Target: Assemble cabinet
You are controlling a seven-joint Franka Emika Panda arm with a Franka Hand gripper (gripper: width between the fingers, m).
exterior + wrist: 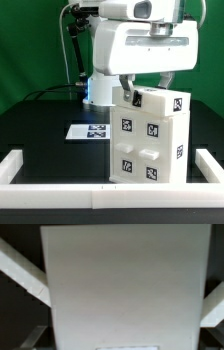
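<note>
The white cabinet (150, 140) stands upright on the black table against the front rail, with black-and-white tags on its front and side. My gripper (145, 90) is right over its top. One finger (125, 90) is on the exterior view's left edge of the top and the other finger (164, 84) further right. In the wrist view the cabinet's flat white top (120, 286) fills the middle between the jaws. A grey finger (30, 338) lies against its edge. The other finger is hidden in the dark. The jaws look closed on the cabinet's top.
A low white border rail (60, 190) runs along the front and up both sides (212, 165); its bars show in the wrist view (22, 269). The marker board (88, 131) lies flat behind the cabinet, on the exterior view's left. The robot base (100, 90) stands behind.
</note>
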